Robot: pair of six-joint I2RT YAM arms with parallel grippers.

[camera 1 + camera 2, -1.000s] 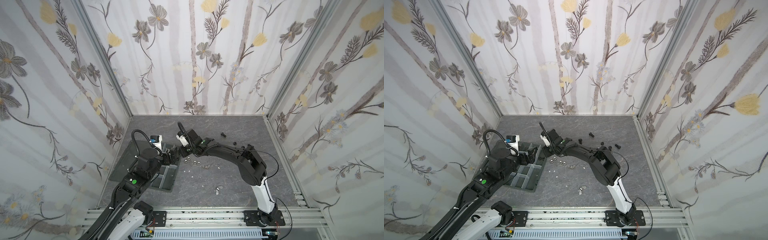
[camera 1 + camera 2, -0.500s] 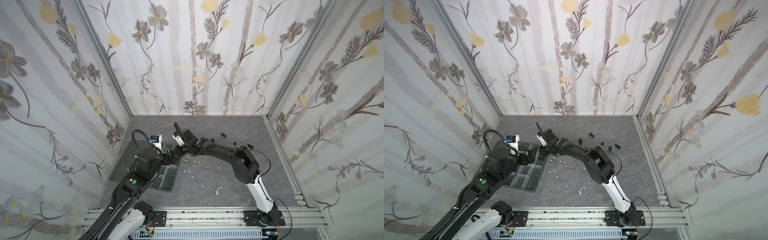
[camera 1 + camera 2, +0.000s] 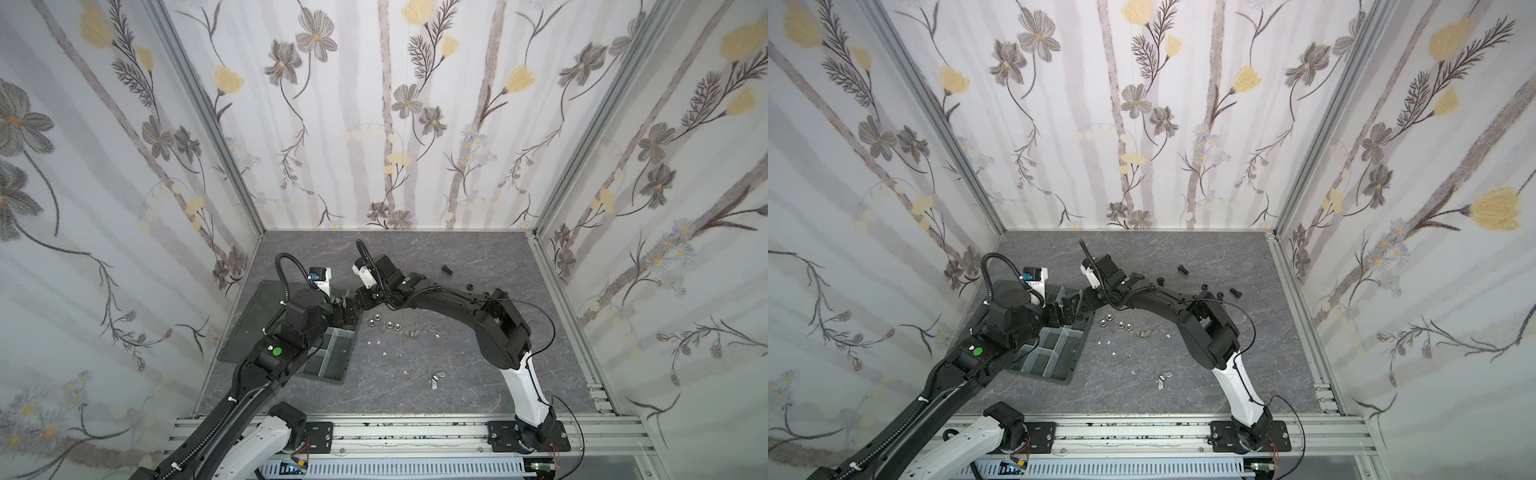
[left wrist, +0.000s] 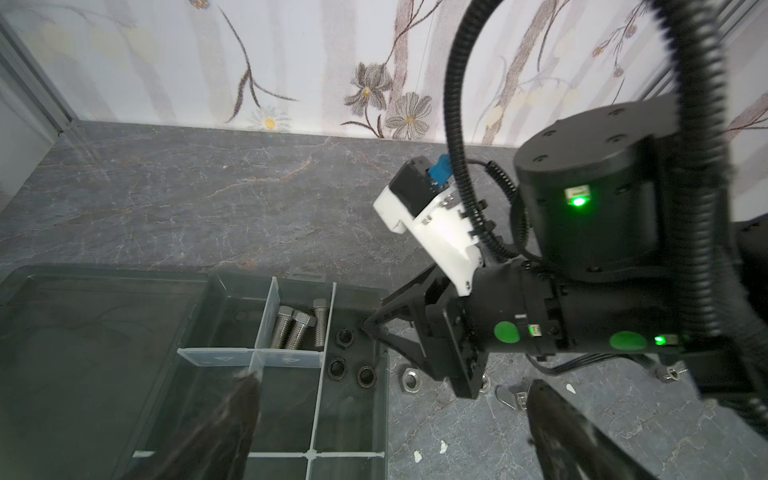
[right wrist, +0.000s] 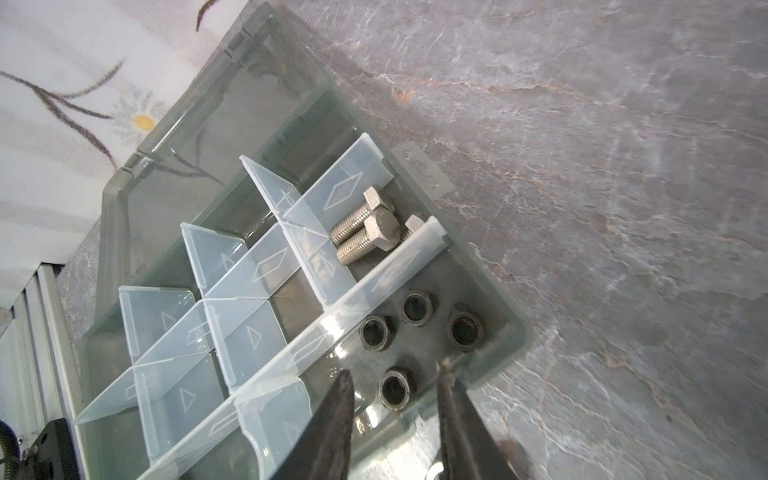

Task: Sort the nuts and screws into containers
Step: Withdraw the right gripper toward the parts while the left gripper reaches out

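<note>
Nearest us we see two silver wing nuts point(image 3: 436, 379) loose on the bench point(image 3: 415, 411). Behind them sits the tray point(image 3: 332, 377). The left pincer point(image 4: 392, 380) hangs over its edge, spread wide and holding nothing. Just beside the tray, silver hex nuts point(image 3: 387, 325) lie in a row. Over the tray's far corner compartment we find the right pincer point(image 5: 395, 370) narrowly parted, gripping nothing. Four black nuts point(image 5: 465, 332) lie below it, with three silver screws point(image 5: 365, 232) in the next compartment. Farthest off lies a black screw point(image 3: 446, 269).
</note>
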